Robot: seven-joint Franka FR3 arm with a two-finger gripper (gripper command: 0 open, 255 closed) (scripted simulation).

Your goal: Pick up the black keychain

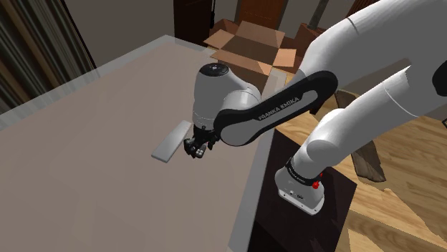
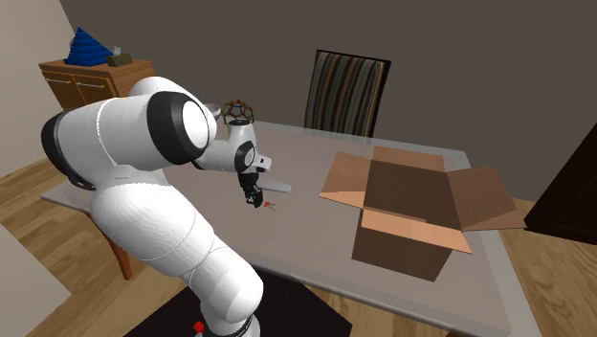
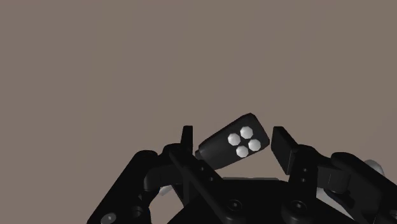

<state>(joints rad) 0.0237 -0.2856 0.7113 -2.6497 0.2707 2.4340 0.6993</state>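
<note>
Shoulder view. The arm [image 1: 286, 107] reaches out over the grey-brown table [image 1: 86, 165], with the hand [image 1: 195, 149] low above the surface near the table's near edge. A flat grey slab [image 1: 172, 140] lies on the table just beside the hand, on this view's left. An open cardboard box [image 1: 247, 46] sits at the far end of the table, well apart from the hand. From here I cannot pick out the keychain; the wrist covers that spot.

Second exterior view. The hand [image 2: 254, 198] points down at the table [image 2: 306, 235], and the slab [image 2: 275, 185] is just behind it. I note a small red speck [image 2: 269, 203] on the surface right beside the fingertips. It may belong to the keychain, but it is too small to say. The cardboard box [image 2: 411, 206] stands open on this view's right, and a striped chair [image 2: 349, 91] is behind the table.

Wrist view. The black keychain [image 3: 230, 145] is a dark fob with four white buttons. It lies tilted between the two fingers [image 3: 283, 146] of the hand [image 3: 233, 130], against the plain table [image 3: 191, 63]. It spans almost the whole gap. I see a thin strip of table between each end of the fob and the finger next to it, so the hand stands apart around the fob and is not clasping it.
</note>
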